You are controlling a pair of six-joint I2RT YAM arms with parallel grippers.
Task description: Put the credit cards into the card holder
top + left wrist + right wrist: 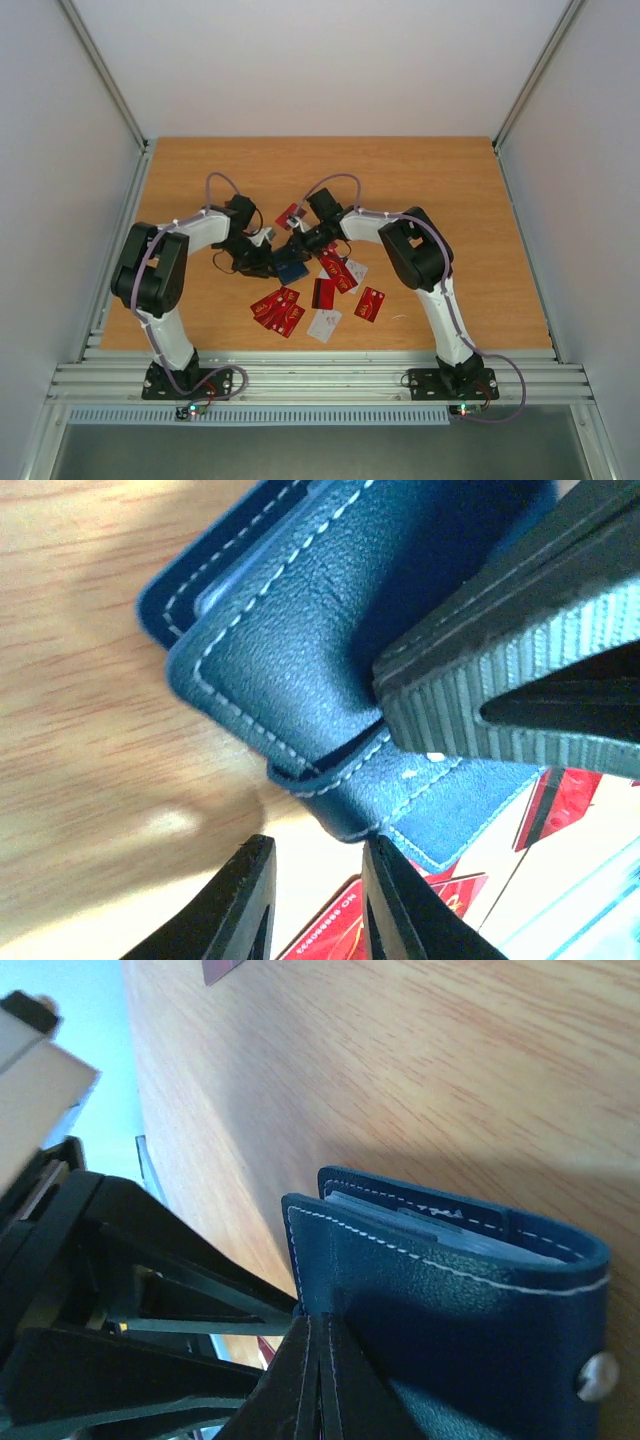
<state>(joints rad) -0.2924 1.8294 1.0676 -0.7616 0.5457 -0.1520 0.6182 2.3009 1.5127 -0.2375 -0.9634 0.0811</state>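
Nearest your lens, L wrist view: two dark fingertips (245,890) at btm of frame, corner of the navy card holder (300,630) right at them.

Room: the holder sits mid-surface (430,190) btwn both wrists. Wood runs on well past it to far, left and right edges. Pale walls (60,150) stand on those three sides, and a metal rail (320,375) lines the near edge. The credit cards (278,310) lie spread just near and right of the holder, some overlapping. One red card (290,214) lies far of the wrists.

L jaws: narrow gap, wood and a red card showing thru it; can't tell if the holder's corner is nipped or only touching. R jaws: closed on the holder's upper flap, ribbed pads (520,660) meeting at its stitched edge, the flap lifted off the lower one.

Hidden: in top view the wrists cover most of the holder, and fine card print is too small to read. Pale blue slots show in the opening, contents unclear.
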